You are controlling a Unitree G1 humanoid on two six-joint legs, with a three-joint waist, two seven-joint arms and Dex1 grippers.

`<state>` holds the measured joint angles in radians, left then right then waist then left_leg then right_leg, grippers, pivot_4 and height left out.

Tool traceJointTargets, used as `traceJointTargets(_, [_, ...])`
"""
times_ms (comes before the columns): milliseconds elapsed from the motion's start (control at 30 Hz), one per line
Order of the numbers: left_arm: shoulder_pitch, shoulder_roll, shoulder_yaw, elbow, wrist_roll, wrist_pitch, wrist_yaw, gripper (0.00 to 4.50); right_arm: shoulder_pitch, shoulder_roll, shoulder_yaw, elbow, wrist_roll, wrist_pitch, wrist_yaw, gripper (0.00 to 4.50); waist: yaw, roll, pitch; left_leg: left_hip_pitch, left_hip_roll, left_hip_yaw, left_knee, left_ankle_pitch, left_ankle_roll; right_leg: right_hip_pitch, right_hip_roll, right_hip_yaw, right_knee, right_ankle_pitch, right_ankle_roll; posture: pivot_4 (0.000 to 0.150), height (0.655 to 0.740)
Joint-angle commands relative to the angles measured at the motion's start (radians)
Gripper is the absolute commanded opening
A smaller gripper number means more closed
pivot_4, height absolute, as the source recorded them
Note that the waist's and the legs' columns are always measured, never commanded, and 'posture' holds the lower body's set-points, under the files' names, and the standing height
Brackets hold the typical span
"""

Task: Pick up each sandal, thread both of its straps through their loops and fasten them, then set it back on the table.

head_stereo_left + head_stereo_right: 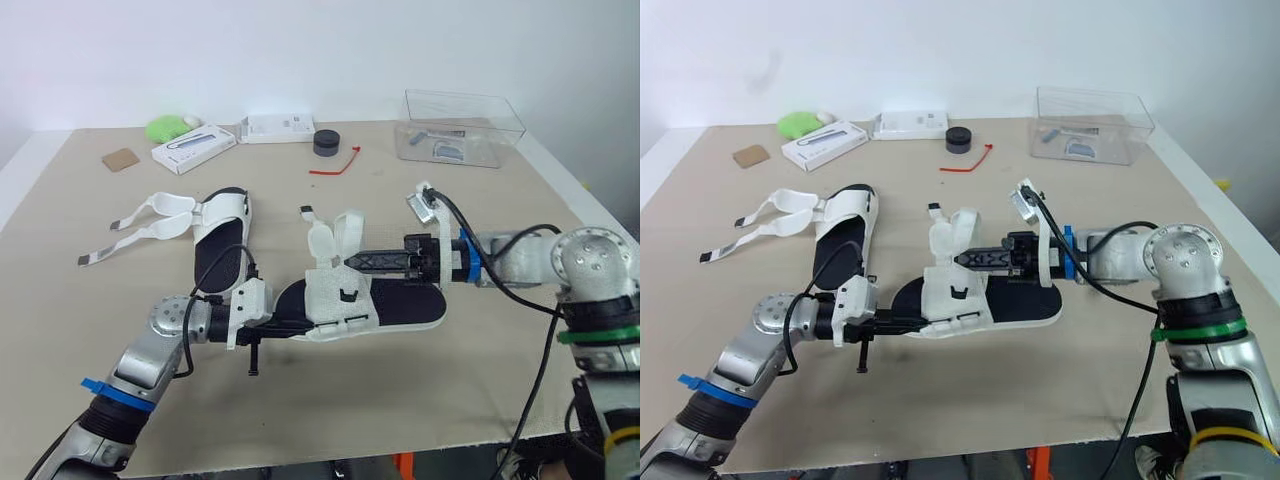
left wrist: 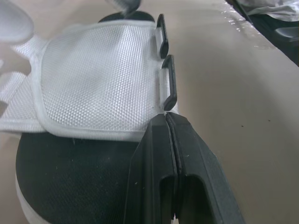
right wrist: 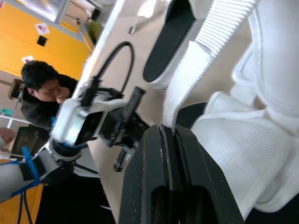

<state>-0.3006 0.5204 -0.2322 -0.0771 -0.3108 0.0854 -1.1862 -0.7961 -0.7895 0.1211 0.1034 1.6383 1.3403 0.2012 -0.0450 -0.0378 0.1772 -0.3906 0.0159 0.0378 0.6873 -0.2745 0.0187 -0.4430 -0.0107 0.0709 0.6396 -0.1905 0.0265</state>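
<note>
Mid-table, the sandal's [image 1: 405, 300] flap edge is pinched by the left gripper [image 1: 303, 327]; its strap [image 3: 187, 77] is squeezed by the right gripper [image 3: 167, 131]. Bare table [image 1: 400, 400] is seen in front.

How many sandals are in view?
2. The near sandal is mid-table, pinched by the left gripper and right gripper; the far sandal lies to its left, straps loose.
</note>
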Motion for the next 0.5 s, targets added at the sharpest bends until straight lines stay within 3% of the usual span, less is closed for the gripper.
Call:
traceJointTargets(33, [-0.013,-0.005,0.001,0.0,0.005,-0.02,-0.001,0.0,-0.017,0.006,-0.017,0.007,-0.071,0.068,0.057,0.06,0.0,0.0,0.0,-0.001,0.0,0.0,0.0,0.0,0.0,0.0,-0.001,-0.001,-0.001,0.0,0.0,0.15,0.74])
traceJointTargets(500, [-0.017,-0.02,-0.008,0.01,0.015,-0.032,0.011,0.0,-0.05,0.077,-0.123,0.081,-0.12,0.212,0.05,0.06,0.0,0.0,0.0,-0.002,0.0,0.0,0.0,-0.001,0.001,0.0,-0.001,-0.001,-0.006,0.004,-0.001,0.15,0.74])
